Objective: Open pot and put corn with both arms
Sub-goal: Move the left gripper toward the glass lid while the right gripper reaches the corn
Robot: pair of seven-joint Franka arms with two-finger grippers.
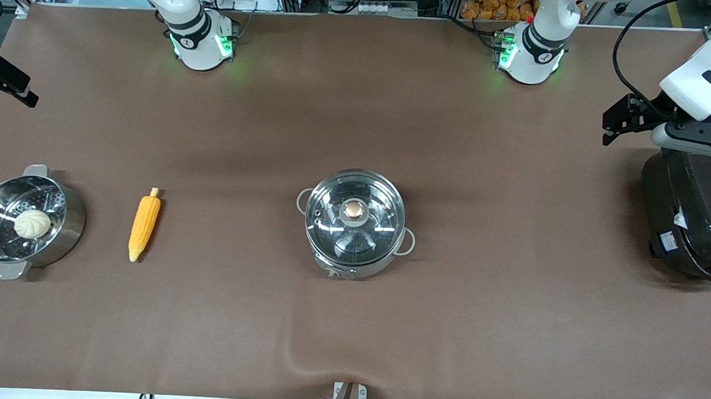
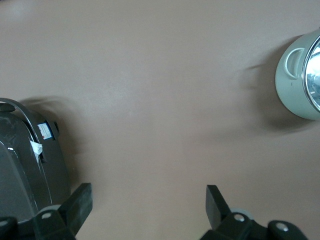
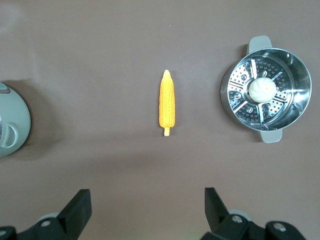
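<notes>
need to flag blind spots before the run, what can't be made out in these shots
- Inside of the pot: glare on the glass lid hides it in the front view; both wrist views cut the pot off at an edge.
- Right gripper, open: partly cut off by the front view's left edge.
- Black cooker: cut off by the front view's edge, partly under the open left gripper.

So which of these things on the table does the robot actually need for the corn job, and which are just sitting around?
Needed:
- pot, glass lid still on
- corn, lying on the table
- left gripper and right gripper, both open and empty

Just lying about:
- steamer pot holding a white bun
- black cooker
</notes>
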